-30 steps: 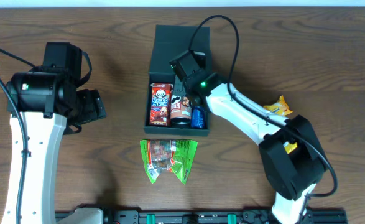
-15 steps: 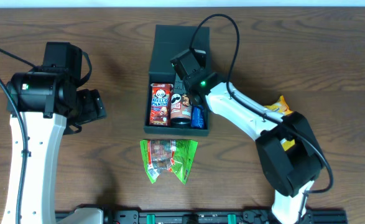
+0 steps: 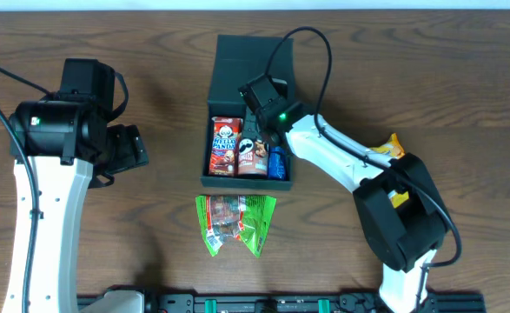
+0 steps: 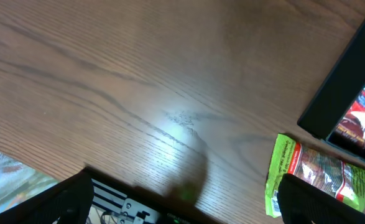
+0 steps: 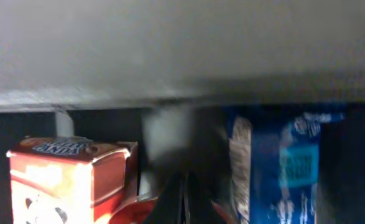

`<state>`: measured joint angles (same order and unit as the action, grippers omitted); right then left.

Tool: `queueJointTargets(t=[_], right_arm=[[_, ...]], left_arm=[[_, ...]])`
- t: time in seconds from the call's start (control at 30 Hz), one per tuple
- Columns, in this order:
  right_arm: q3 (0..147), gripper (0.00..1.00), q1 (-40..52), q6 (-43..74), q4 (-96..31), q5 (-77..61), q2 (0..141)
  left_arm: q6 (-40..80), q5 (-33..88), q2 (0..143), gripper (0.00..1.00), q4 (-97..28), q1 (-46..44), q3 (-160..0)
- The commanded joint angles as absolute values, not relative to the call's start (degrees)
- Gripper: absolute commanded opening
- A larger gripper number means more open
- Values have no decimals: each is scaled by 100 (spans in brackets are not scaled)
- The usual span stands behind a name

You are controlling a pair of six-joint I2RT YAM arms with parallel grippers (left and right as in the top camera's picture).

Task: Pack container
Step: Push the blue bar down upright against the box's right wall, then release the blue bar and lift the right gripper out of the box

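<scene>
Pinched tight and low inside the container, the right hand was over the can, not gripping the blue packet beside it.

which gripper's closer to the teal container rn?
Right. The right gripper is shut and reaches into the container. The left gripper hangs open over the table, well off to the container's left.

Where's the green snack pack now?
Overhead view: the crinkly green plastic snack pack lies mid-table, just outside the near wall of the dark teal square container.
</scene>
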<state>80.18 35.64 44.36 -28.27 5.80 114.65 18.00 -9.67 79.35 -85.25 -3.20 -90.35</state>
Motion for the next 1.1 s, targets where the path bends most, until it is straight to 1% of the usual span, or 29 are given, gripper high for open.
queueJointTargets(t=[0.0,0.37,0.6,0.87,1.07], right_arm=[[8025,2,3511,4718,-2965,303,11552],[8025,1,3430,4718,-2858,115,11539],[8025,1,3426,5103,-3336,-56,11522],[8051,1,3395,5074,-3133,-58,11448],[8394,2,3173,4692,-3800,145,11238]], left_arm=[[1820,-1066,7940,95,-8543,-292,-9013],[1820,-1068,7940,95,-8545,-292,-9013],[1820,-1066,7940,95,-8543,-292,-9013],[1820,-1066,7940,95,-8545,-292,-9013],[1820,-1068,7940,95,-8545,-292,-9013]])
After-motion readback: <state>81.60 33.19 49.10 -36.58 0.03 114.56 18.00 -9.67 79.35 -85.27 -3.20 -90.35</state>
